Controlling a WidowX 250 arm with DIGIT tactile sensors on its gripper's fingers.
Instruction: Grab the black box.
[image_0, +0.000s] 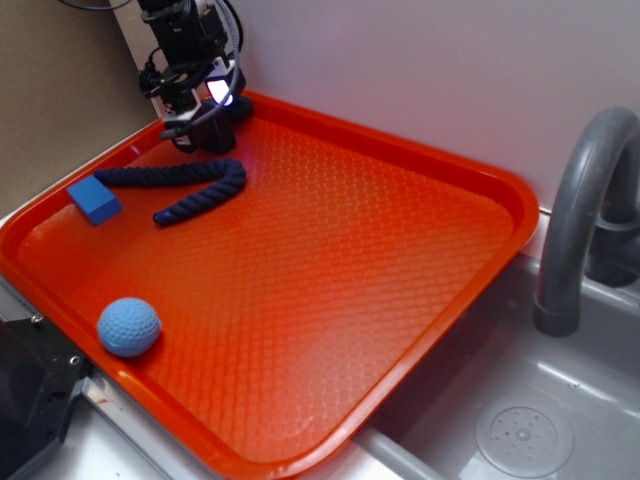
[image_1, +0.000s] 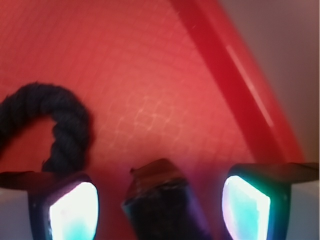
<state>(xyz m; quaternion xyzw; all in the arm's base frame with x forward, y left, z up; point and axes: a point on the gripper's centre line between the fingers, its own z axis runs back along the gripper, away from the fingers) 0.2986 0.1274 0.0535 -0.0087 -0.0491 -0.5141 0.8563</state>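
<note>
At the far corner of the orange textured plastic tray (image_0: 420, 260), the robot's end effector (image_0: 205, 120) hangs low with its glowing pads (image_1: 75, 212) spread apart, released. The small matte black box (image_1: 160, 200) sits on the tray between those pads, touching neither in the wrist view. A dark navy twisted rope (image_0: 190, 190) curls just beside it. A blue rectangular block (image_0: 95, 200) and a light blue dimpled ball (image_0: 129, 326) lie nearer the front edge.
</note>
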